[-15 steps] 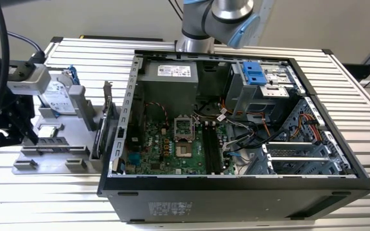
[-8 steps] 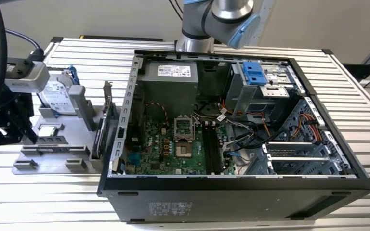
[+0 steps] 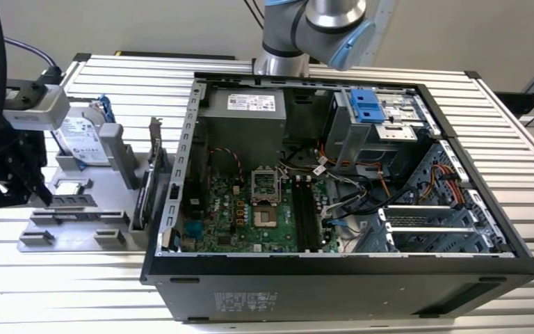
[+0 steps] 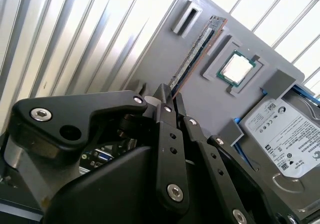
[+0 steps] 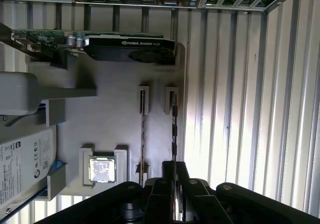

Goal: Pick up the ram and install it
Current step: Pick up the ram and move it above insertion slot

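The ram (image 4: 196,52) is a thin green stick with black chips, held on edge above a slotted holder of the grey tray (image 4: 200,114). My gripper (image 4: 169,95) has its black fingers closed on one end of the stick, one on each side. In the first wrist view the ram (image 5: 173,126) runs from above its end slot down between the fingertips (image 5: 166,170). It has been lifted out of the holder. In the exterior view the arm's black wrist hangs over the grey tray (image 3: 81,229) at the exterior view's left. The open computer case (image 3: 341,278) lies beside it, its motherboard's memory slots (image 3: 309,216) visible.
On the tray sit a processor chip (image 4: 236,68), a silver hard drive (image 4: 285,134) in a blue frame, and a dark expansion card (image 5: 125,47). A second holder slot (image 5: 143,104) runs parallel to the ram. The slatted metal table (image 3: 508,139) surrounds everything.
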`<action>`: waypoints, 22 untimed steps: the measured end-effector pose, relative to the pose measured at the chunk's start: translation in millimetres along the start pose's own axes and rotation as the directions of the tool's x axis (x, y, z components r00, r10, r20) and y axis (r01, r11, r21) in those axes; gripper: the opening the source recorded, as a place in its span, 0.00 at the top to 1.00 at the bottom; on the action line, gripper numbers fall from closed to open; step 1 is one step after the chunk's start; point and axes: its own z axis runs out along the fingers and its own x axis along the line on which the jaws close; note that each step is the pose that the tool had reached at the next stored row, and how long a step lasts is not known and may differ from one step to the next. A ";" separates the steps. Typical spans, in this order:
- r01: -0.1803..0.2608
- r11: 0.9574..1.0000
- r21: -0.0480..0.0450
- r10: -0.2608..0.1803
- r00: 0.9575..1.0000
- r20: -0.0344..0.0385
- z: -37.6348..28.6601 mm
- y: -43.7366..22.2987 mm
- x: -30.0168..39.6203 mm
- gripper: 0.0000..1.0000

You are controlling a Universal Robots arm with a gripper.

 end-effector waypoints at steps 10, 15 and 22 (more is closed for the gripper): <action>0.000 1.000 0.000 0.000 1.000 0.000 -6.5 -0.1 0.1 1.00; 0.000 1.000 0.000 0.000 1.000 0.000 -10.0 -0.1 0.1 1.00; 0.000 1.000 0.000 0.000 1.000 0.000 -14.7 -0.2 0.1 1.00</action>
